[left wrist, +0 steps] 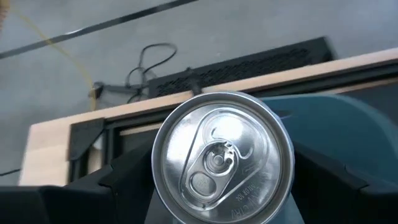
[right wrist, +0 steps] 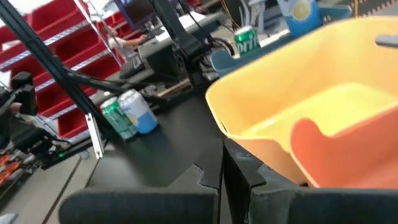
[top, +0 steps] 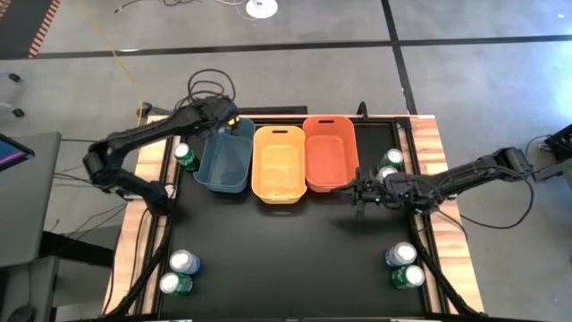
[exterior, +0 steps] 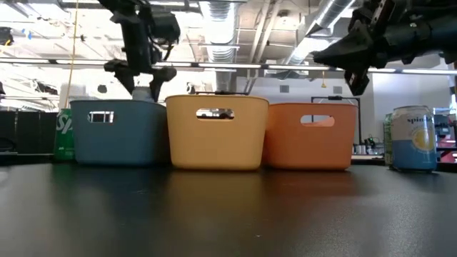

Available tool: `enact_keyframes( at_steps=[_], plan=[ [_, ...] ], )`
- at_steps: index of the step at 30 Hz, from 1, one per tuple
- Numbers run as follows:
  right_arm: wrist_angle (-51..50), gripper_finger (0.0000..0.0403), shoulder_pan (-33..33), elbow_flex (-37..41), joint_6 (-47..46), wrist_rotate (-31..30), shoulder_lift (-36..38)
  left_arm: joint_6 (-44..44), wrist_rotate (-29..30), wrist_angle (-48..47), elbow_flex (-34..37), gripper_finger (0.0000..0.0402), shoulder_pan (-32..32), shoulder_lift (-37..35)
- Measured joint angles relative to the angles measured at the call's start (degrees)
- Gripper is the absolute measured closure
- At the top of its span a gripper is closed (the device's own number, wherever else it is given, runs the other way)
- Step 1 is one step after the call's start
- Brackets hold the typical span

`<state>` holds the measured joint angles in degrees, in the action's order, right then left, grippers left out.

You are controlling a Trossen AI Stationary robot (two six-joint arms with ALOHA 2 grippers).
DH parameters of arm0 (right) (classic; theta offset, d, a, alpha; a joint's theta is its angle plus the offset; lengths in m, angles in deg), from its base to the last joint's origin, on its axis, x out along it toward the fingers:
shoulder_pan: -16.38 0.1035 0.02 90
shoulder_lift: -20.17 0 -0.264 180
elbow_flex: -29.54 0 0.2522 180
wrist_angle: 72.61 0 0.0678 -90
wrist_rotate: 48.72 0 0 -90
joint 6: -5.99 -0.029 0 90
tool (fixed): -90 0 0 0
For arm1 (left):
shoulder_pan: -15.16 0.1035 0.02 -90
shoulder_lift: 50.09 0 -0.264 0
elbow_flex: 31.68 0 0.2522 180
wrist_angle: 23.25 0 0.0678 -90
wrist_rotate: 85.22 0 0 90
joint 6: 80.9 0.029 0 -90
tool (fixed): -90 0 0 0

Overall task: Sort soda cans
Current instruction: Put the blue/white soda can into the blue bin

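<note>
My left gripper [top: 223, 119] is over the far left corner of the blue bin [top: 223, 163], shut on a blue-silver soda can [left wrist: 221, 162] whose silver top faces the wrist camera. The low view shows this can [exterior: 141, 93] just above the bin's rim, its lower part hidden behind the bin wall. My right gripper [top: 361, 191] is shut on nothing, in the air beside the near right corner of the orange bin [top: 329, 152]. A green can [top: 186, 158] stands on its base on the table, left of the blue bin. My left gripper pinches the can's side wall just under its top rim [left wrist: 160, 186], with one finger [left wrist: 118, 186] on each side. The fingers slant downward from the table's far left. The can is lifted clear of the table, roughly upright, above the blue bin.
The yellow bin [top: 279, 165] stands between the blue and orange ones. A blue can [top: 183, 262] and a green can [top: 176, 283] stand near left, two more [top: 400, 255] [top: 408, 276] near right, and two [top: 391, 161] right of the orange bin. The black mat's middle [top: 286, 250] is bare.
</note>
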<state>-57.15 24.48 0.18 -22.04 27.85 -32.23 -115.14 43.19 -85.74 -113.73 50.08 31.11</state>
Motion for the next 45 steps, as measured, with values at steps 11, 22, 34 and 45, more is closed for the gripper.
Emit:
enact_keyframes(
  at_steps=[11,22,34,45],
  plan=[
    [-2.1,0.0369,0.67,0.0,-2.49,0.01,0.0,-1.66,-1.06,0.16,0.0,0.0063,1.49,9.77],
    [-2.02,0.0369,1.31,0.0,-3.39,0.04,0.0,-5.63,-2.59,0.14,0.0,0.0068,1.47,12.35],
    [-2.0,0.0369,1.31,0.0,-5.0,0.07,0.0,-8.98,-1.44,0.46,0.0,0.0059,1.97,11.18],
    [-1.69,0.0369,1.94,0.0,-5.16,0.24,0.02,-1.81,-3.92,-4.81,-1.66,0.0058,0.26,3.8]
  ],
)
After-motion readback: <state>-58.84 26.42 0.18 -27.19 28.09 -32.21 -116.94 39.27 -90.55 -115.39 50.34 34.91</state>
